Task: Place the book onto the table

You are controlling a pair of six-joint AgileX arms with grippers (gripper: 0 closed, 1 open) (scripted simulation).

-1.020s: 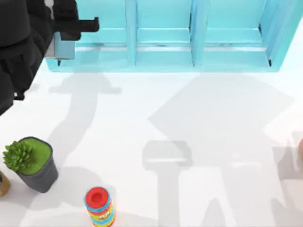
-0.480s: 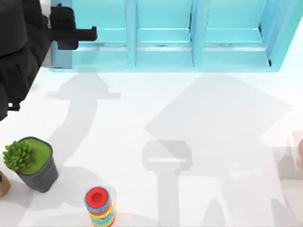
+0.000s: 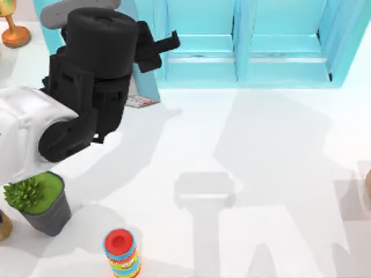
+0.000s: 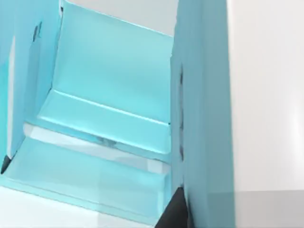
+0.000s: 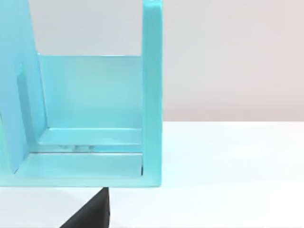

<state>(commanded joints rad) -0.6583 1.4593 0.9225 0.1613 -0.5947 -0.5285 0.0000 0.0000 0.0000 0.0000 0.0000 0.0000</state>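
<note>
Clutter sits nearest: a striped, multicoloured ring stack with a red top [image 3: 121, 252] and a spiky green plant in a dark grey pot [image 3: 38, 200], both at the left of the broad white surface [image 3: 261, 133]. The middle of that surface lies bare apart from shadows.

Farther back, the left arm reaches over the left side, its black hand [image 3: 165, 46] pointing along the front of the light-blue shelf unit [image 3: 278, 63]. That hand looks to be pinching the thick light-blue hardback book [image 3: 145, 75]. In the left wrist view the blue cover [image 4: 204, 95] stands close up with one dark fingertip [image 4: 175, 211] against it. The book hangs steeply tilted, its lower end out in front of the left bay; whether that end touches the surface I cannot tell. The right hand [image 5: 88, 213] waits low before the shelf unit's end bay; whether it is spread or pressed together I cannot tell. A small gold trophy [image 3: 11, 32] stands at the far left corner.

By my reading the task is about halfway: the book is gripped and mostly out of its bay. Left to do: carry it to open surface, lay it down, let go.
</note>
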